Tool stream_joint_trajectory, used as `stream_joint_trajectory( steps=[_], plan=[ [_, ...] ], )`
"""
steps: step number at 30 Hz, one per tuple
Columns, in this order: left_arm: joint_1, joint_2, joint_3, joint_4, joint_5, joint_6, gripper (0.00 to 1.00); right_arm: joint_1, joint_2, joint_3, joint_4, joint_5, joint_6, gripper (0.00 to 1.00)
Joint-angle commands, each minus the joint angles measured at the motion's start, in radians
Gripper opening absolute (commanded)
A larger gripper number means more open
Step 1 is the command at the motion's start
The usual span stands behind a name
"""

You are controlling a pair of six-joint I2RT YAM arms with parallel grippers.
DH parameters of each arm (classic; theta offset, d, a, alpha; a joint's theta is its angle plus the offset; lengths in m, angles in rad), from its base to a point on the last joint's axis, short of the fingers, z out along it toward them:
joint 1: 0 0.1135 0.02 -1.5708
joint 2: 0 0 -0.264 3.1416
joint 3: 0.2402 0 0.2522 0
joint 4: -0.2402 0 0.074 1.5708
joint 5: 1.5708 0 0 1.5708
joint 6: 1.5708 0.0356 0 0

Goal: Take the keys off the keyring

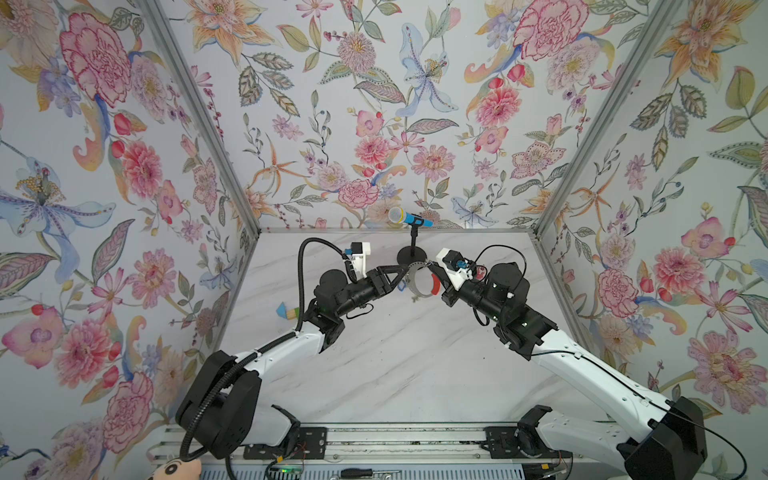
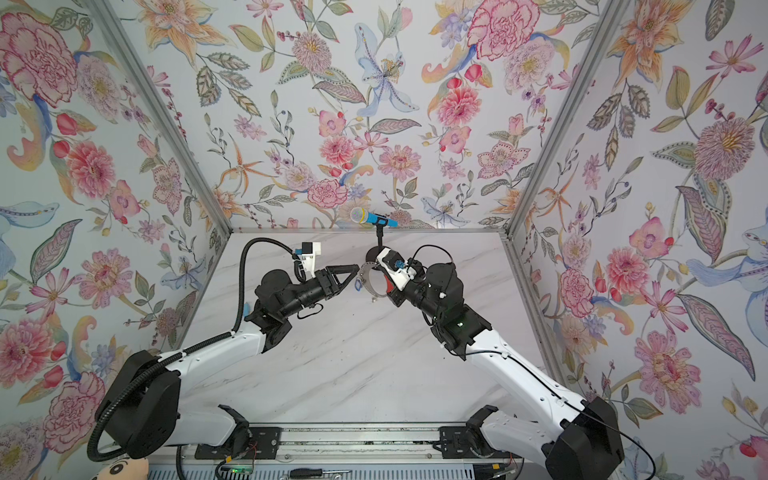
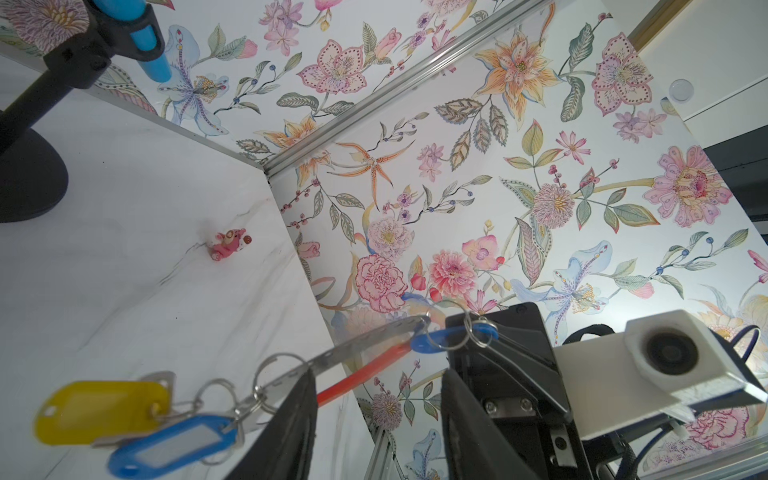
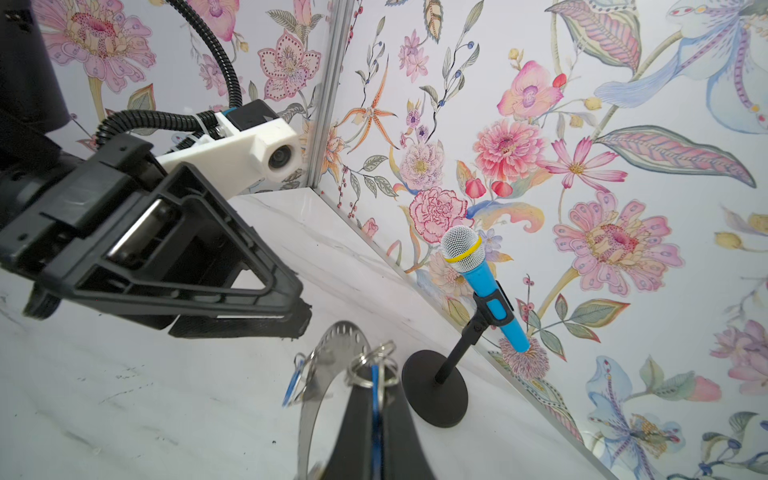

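Note:
The keyring [image 3: 353, 351], a thin grey metal band with a red sleeve [image 3: 361, 374], hangs in the air between the two arms in both top views [image 1: 419, 286] [image 2: 370, 286]. Keys with a yellow tag [image 3: 99, 409] and a blue tag [image 3: 166, 446] dangle from it on split rings. My left gripper [image 3: 380, 372] is open, one finger [image 3: 299, 407] against the band and nothing between the jaws. My right gripper [image 4: 376, 392] is shut on another blue key tag [image 4: 376, 409], whose split ring [image 4: 372, 365] still loops the band [image 4: 328, 357].
A toy microphone [image 1: 409, 218] on a black stand with a round base [image 1: 409, 255] is just behind the grippers. A small red-pink toy figure [image 3: 228, 245] lies by the right wall. A blue and yellow toy [image 1: 286, 311] lies by the left wall. Flowered walls enclose the marble table.

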State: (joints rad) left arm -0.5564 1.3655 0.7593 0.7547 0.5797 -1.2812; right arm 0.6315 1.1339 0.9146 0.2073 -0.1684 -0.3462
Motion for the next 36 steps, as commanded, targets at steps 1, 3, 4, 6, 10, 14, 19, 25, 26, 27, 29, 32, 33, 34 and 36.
stream_joint_trajectory(
  steps=[1, 3, 4, 6, 10, 14, 19, 25, 26, 27, 29, 32, 33, 34, 36],
  plan=[
    [0.006, -0.069, -0.018, -0.114, 0.018, 0.106, 0.52, -0.013, -0.012, 0.053, -0.055, -0.019, -0.053, 0.00],
    [0.007, -0.099, 0.015, -0.244, 0.007, 0.201, 0.52, -0.019, -0.010, 0.071, -0.092, -0.031, -0.066, 0.00],
    [0.009, -0.111, 0.042, -0.318, -0.001, 0.264, 0.54, -0.020, -0.010, 0.077, -0.106, -0.034, -0.074, 0.00],
    [0.016, -0.120, 0.102, -0.436, -0.009, 0.368, 0.54, -0.023, -0.013, 0.086, -0.128, -0.047, -0.087, 0.00],
    [0.039, -0.101, 0.258, -0.644, -0.031, 0.577, 0.55, -0.027, -0.010, 0.107, -0.172, -0.060, -0.108, 0.00],
    [0.041, -0.072, 0.382, -0.756, -0.041, 0.726, 0.55, -0.029, -0.008, 0.117, -0.190, -0.070, -0.118, 0.00],
    [0.046, -0.028, 0.455, -0.820, -0.009, 0.900, 0.53, -0.036, -0.007, 0.122, -0.197, -0.101, -0.121, 0.00],
    [0.047, -0.015, 0.427, -0.713, 0.150, 1.019, 0.51, -0.037, 0.003, 0.145, -0.238, -0.131, -0.130, 0.00],
    [0.047, -0.020, 0.412, -0.686, 0.170, 1.035, 0.50, -0.038, 0.003, 0.147, -0.239, -0.138, -0.131, 0.00],
    [0.046, -0.028, 0.392, -0.652, 0.196, 1.057, 0.50, -0.037, 0.003, 0.147, -0.243, -0.145, -0.131, 0.00],
    [0.047, -0.040, 0.356, -0.605, 0.232, 1.099, 0.49, -0.039, 0.003, 0.148, -0.246, -0.157, -0.134, 0.00],
    [0.045, -0.048, 0.304, -0.498, 0.288, 1.109, 0.47, -0.042, 0.002, 0.148, -0.244, -0.175, -0.135, 0.00],
    [0.043, -0.046, 0.290, -0.472, 0.304, 1.109, 0.47, -0.044, 0.003, 0.149, -0.243, -0.184, -0.135, 0.00],
    [0.045, -0.044, 0.282, -0.454, 0.307, 1.111, 0.46, -0.045, 0.004, 0.150, -0.242, -0.195, -0.135, 0.00],
    [0.045, -0.034, 0.275, -0.441, 0.318, 1.127, 0.44, -0.047, 0.008, 0.153, -0.239, -0.216, -0.137, 0.00]
  ],
)
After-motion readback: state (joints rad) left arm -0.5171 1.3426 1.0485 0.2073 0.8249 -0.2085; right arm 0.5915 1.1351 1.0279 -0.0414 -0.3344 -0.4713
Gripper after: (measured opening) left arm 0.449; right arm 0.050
